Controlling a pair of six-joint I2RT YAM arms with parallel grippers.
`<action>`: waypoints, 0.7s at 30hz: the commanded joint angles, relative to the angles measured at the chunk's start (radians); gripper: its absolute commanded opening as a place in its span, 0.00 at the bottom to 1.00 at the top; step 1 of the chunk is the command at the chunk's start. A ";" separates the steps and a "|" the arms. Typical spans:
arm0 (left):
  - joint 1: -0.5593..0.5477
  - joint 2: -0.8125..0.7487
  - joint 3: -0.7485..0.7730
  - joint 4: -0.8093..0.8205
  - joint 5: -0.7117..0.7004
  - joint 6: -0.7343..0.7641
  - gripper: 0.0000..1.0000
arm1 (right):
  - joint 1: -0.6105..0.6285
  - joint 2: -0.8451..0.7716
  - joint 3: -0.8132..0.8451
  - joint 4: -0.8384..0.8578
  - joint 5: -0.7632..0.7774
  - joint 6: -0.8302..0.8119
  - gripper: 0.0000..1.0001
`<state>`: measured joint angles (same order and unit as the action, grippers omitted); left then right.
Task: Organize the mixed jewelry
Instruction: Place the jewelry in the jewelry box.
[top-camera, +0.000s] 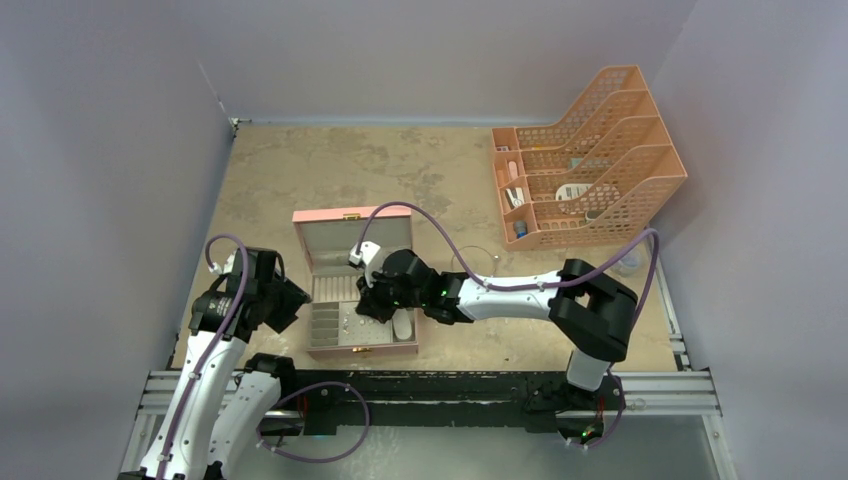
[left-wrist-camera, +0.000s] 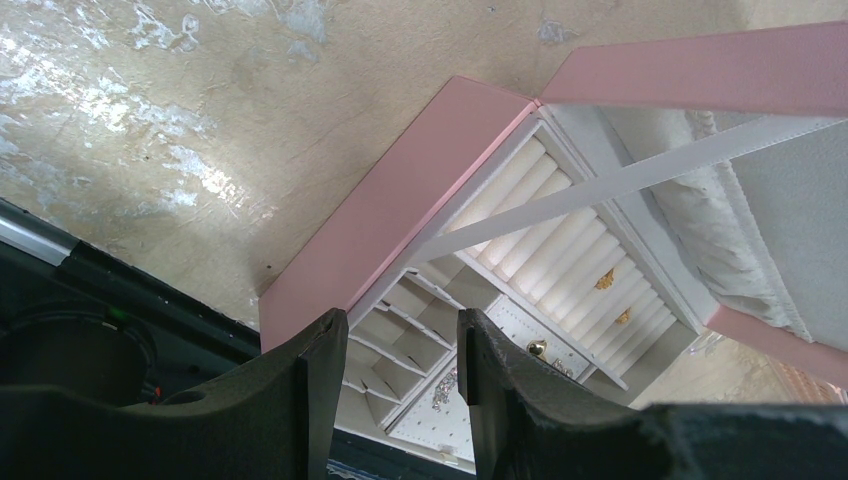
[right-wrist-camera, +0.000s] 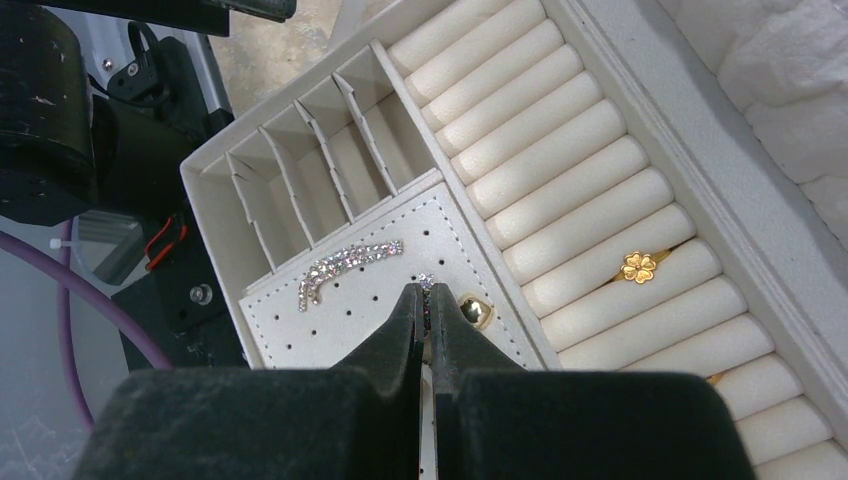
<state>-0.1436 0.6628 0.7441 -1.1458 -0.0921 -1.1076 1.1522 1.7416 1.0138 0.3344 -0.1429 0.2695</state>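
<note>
The open pink box (top-camera: 318, 348) lies at the table's near middle. My right gripper (right-wrist-camera: 427, 293) is inside it, over the white perforated pad (right-wrist-camera: 350, 320), shut on a small silvery crystal piece (right-wrist-camera: 428, 281) whose tip shows between the fingertips. A curved silvery crystal strip (right-wrist-camera: 350, 262) and a gold stud (right-wrist-camera: 475, 310) lie on the pad. A gold clover ring (right-wrist-camera: 638, 266) sits in the ring rolls. My left gripper (left-wrist-camera: 400, 335) is open and empty, above the box's near-left corner (left-wrist-camera: 390, 210). A large thin wire hoop (top-camera: 478, 262) lies on the table to the right of the box.
An orange mesh file organiser (top-camera: 590, 150) with stationery bits stands at the back right. The raised box lid (top-camera: 345, 235) leans behind the tray. Divided slots (right-wrist-camera: 300, 170) fill the tray's left part. A black rail (top-camera: 450, 385) runs along the near edge.
</note>
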 joint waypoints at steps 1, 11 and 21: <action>0.003 -0.009 0.024 0.010 -0.011 -0.009 0.44 | 0.007 -0.033 -0.001 0.020 0.010 0.005 0.00; 0.003 -0.010 0.024 0.009 -0.010 -0.008 0.44 | 0.007 -0.035 -0.018 0.081 -0.037 -0.006 0.00; 0.002 -0.011 0.024 0.010 -0.009 -0.006 0.44 | 0.006 -0.025 -0.015 0.085 -0.039 -0.002 0.00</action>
<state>-0.1436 0.6598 0.7441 -1.1461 -0.0917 -1.1076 1.1538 1.7412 1.0035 0.3725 -0.1692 0.2687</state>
